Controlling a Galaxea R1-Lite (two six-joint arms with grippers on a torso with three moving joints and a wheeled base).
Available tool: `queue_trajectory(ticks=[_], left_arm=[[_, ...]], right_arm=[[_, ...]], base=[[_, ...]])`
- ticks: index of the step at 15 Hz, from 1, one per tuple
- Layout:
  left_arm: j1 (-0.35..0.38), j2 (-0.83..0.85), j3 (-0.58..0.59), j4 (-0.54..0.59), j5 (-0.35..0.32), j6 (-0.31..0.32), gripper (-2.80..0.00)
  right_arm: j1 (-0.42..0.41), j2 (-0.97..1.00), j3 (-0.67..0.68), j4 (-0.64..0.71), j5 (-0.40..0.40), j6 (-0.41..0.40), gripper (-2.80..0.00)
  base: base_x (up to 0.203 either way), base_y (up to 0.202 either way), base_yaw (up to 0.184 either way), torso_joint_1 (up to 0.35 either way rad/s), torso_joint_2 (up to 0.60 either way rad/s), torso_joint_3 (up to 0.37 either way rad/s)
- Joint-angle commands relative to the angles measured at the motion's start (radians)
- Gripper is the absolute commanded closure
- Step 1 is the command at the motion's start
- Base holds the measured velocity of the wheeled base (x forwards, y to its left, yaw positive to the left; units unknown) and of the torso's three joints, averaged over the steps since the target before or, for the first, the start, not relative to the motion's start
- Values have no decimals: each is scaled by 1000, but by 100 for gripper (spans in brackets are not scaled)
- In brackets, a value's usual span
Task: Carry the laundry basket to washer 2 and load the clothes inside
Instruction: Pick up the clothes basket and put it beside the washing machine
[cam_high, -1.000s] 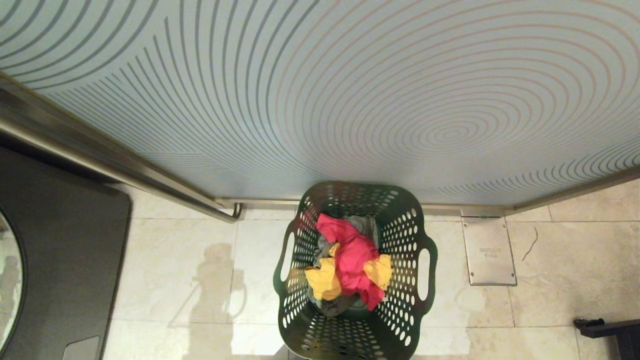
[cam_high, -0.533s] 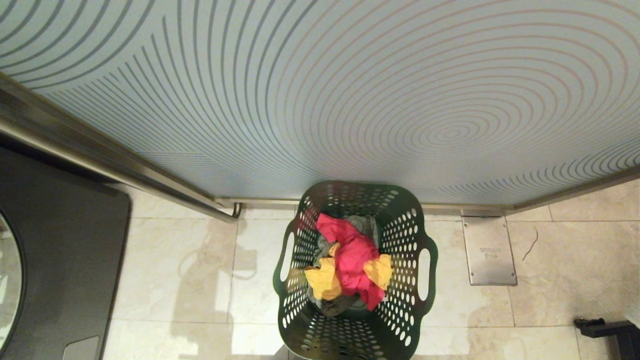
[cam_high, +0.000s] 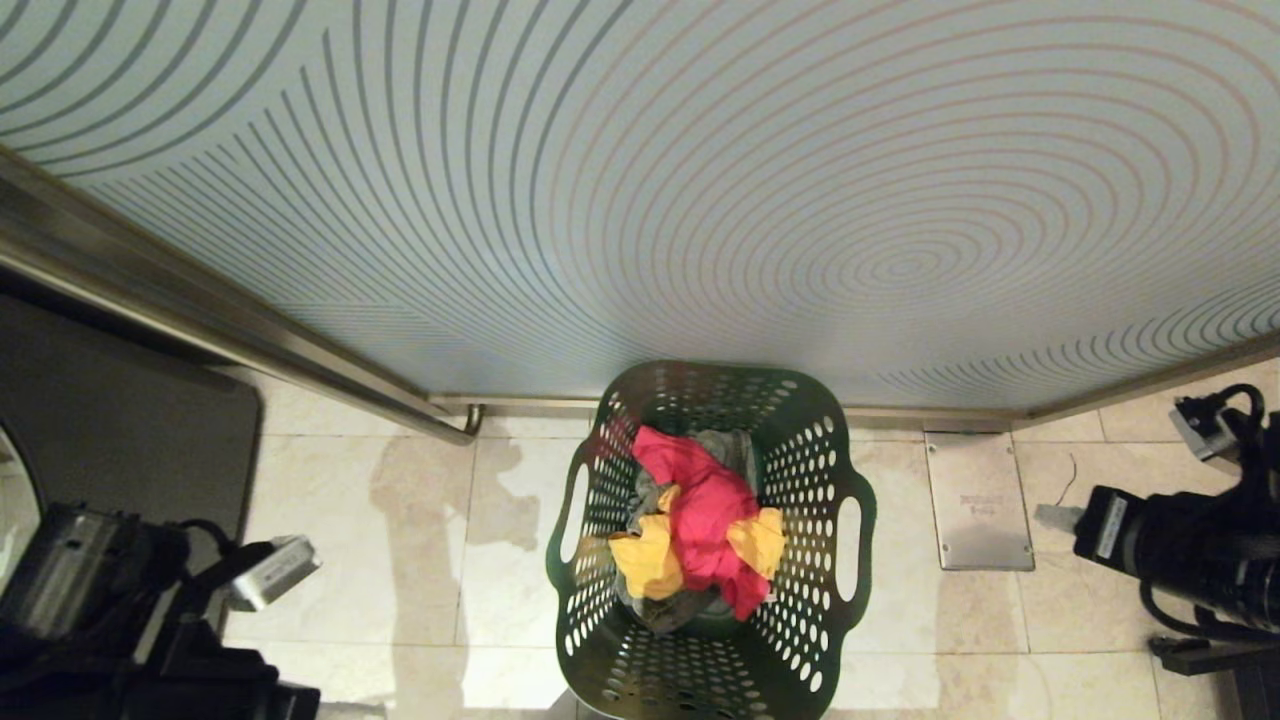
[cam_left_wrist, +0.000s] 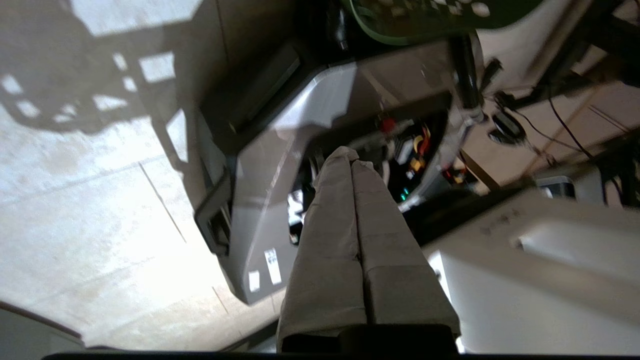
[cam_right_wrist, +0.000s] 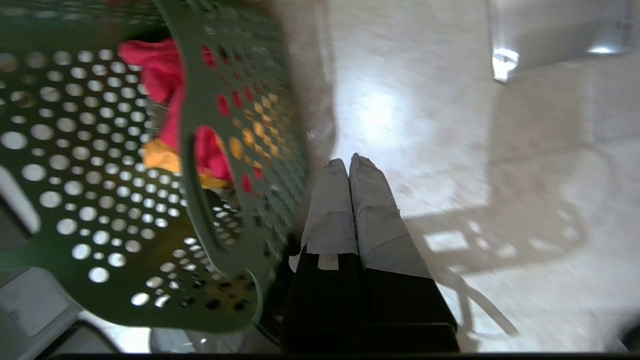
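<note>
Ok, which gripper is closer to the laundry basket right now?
Right. The right gripper, shut, is just off the laundry basket's right side; the left gripper, also shut, is farther out on its left.

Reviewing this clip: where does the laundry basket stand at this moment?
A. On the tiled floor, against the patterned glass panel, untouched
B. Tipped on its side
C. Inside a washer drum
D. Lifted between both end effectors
A: the laundry basket stands upright on the floor tiles, with both end effectors off to its sides.
</note>
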Motion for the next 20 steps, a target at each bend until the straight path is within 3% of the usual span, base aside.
queue_trajectory(ticks=[1, 3, 5, 9, 14, 16, 20], left_arm=[[-69, 153, -57, -76, 51, -33, 0], [-119, 163, -78, -81, 93, -45, 0], [-135, 145, -76, -85, 150, -67, 0], [-137, 75, -62, -76, 157, -118, 0], [-166, 112, -59, -86, 153, -156, 0], [-202, 130, -65, -87, 153, -202, 0], [-211, 173, -71, -113, 151, -204, 0]], right_arm=[[44, 141, -60, -25, 26, 5, 0], [79, 188, -108, -28, 40, 11, 0], [135, 184, -159, -1, 52, 79, 0], [269, 151, -260, 172, 55, 163, 0], [277, 169, -258, 237, 167, 190, 0], [278, 170, -257, 243, 169, 187, 0], [277, 199, -251, 291, 172, 183, 0]], base=[[0, 0, 0, 0, 0, 0], [0, 0, 0, 0, 0, 0], [0, 0, 0, 0, 0, 0], [0, 0, 0, 0, 0, 0], [0, 0, 0, 0, 0, 0], [0, 0, 0, 0, 0, 0], [0, 0, 0, 0, 0, 0]])
